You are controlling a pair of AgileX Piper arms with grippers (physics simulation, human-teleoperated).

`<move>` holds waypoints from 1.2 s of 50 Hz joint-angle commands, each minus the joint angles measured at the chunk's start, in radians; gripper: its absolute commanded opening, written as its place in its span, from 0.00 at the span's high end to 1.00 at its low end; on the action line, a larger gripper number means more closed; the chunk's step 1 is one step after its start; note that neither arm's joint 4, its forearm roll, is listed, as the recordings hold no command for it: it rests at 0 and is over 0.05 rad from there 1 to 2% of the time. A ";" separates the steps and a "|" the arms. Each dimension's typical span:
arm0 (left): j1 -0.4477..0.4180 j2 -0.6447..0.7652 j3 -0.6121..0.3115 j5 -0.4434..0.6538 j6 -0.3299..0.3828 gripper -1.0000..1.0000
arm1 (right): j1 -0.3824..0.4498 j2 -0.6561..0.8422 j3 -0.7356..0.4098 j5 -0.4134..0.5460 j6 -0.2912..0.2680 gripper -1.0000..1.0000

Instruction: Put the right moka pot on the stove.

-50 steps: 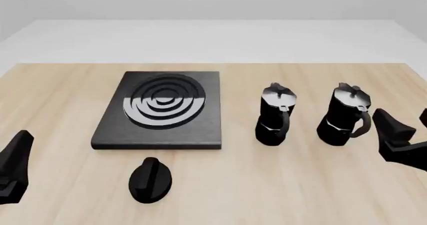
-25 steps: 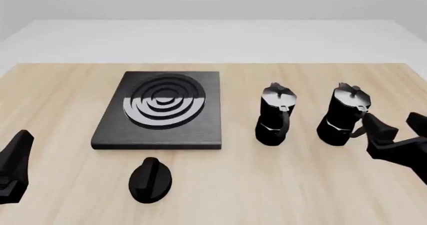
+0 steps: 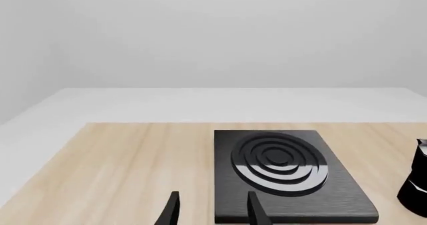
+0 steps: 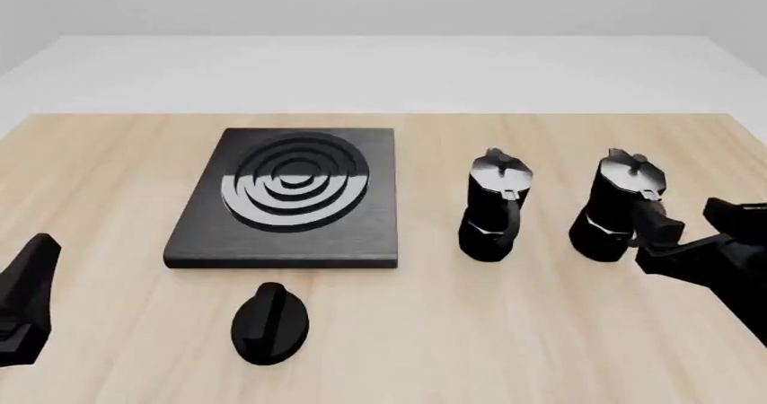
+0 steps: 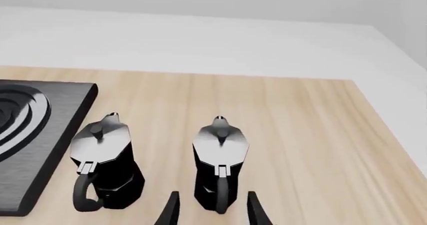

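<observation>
The right end effector (image 4: 685,220) is spread wide, its fingers flanking the handle of the right moka pot (image 4: 617,205) without gripping it. That pot stands upright on the table (image 4: 504,332), just right of the second moka pot (image 4: 494,206) and well apart from the stove (image 4: 291,197). The left end effector (image 3: 212,210) hangs spread and empty near the table's left front.
</observation>
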 commanded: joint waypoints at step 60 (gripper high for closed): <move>0.000 0.001 0.000 -0.001 0.000 0.00 | -0.031 0.457 -0.064 -0.318 -0.048 0.00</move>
